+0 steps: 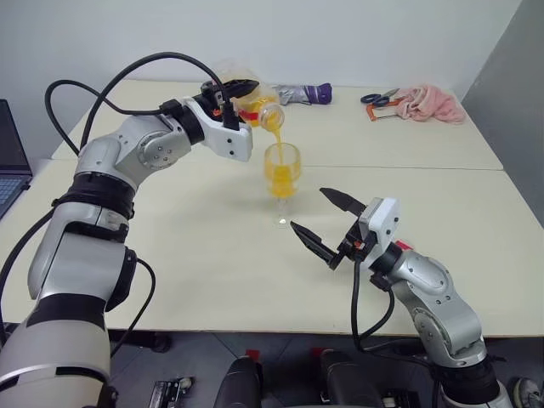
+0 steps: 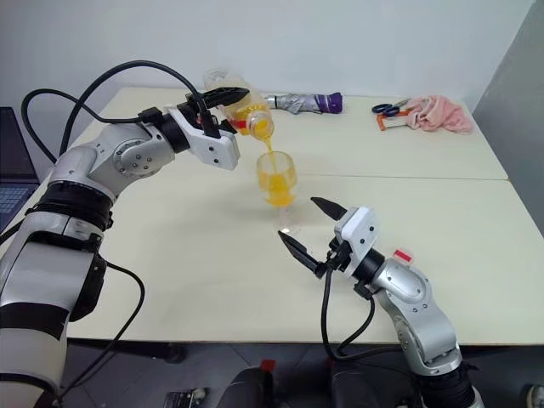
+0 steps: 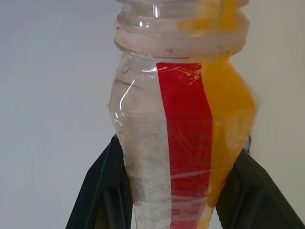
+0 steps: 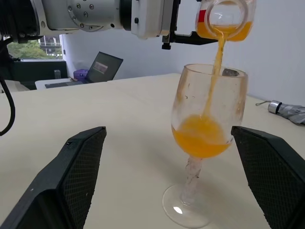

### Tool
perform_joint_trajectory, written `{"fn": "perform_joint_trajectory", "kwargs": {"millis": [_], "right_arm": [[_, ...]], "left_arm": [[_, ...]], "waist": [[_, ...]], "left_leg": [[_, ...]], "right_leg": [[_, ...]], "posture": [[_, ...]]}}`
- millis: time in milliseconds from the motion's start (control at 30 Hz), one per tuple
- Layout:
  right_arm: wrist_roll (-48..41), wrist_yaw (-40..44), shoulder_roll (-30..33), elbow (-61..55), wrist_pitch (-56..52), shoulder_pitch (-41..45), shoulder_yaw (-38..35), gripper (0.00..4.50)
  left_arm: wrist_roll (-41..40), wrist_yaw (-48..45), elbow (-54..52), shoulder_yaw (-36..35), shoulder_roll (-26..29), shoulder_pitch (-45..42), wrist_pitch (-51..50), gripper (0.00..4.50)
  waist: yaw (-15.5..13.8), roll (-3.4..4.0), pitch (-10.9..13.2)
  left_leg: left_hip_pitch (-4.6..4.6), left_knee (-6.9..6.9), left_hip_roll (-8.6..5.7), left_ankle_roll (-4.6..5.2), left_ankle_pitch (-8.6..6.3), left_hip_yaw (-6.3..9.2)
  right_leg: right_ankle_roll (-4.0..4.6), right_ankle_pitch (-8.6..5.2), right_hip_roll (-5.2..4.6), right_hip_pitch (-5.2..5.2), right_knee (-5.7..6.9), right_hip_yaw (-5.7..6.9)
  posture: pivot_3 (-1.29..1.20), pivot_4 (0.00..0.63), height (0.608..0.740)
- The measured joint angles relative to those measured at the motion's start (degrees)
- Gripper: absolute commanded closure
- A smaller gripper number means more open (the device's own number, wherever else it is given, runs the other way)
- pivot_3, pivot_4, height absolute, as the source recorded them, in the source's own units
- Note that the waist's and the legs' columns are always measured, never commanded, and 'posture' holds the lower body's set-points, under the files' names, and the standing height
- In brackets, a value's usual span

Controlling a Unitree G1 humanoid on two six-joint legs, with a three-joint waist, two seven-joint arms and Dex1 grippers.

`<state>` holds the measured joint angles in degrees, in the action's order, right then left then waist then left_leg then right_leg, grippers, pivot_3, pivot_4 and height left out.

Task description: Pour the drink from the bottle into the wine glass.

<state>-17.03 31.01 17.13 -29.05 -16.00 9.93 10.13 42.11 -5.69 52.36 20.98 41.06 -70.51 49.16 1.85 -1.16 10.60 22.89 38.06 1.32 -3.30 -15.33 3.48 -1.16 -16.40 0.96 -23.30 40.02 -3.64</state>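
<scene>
You're pouring: one bottle, one glass, two grippers in play.

Nearest you, the right gripper [image 1: 327, 223] is hovering with fingers spread wide and holding nothing, just short of the one wine glass [image 1: 282, 174] standing upright mid-table [image 1: 195, 255]. Above it the left gripper [image 2: 223, 106] is pinching the single bottle [image 2: 253, 119], tilted mouth-down over the rim, and the drink [image 4: 217, 52] is streaming into the bowl. Far edge: one folded umbrella [image 1: 302, 93], one pair of scissors [image 1: 378, 97], one pink cloth [image 1: 429, 104].

One bottle [image 1: 259, 109], one wine glass [image 1: 282, 174], one umbrella [image 1: 302, 93], one pair of scissors [image 1: 378, 97].
</scene>
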Motion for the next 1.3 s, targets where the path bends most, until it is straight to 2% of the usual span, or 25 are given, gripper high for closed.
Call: {"fn": "perform_joint_trajectory", "kwargs": {"millis": [1300], "right_arm": [[0.04,-0.02,-0.13,0.0,0.0,-1.0,1.27,0.0]], "left_arm": [[2.9,3.79,2.26,2.28,0.08,-1.93,0.42,2.74]], "waist": [[0.0,0.0,0.0]], "left_leg": [[-0.01,0.03,-0.01,0.0,0.0,0.0]], "right_leg": [[0.0,0.0,-0.01,0.0,0.04,0.01]], "posture": [[0.0,0.15,0.74]]}}
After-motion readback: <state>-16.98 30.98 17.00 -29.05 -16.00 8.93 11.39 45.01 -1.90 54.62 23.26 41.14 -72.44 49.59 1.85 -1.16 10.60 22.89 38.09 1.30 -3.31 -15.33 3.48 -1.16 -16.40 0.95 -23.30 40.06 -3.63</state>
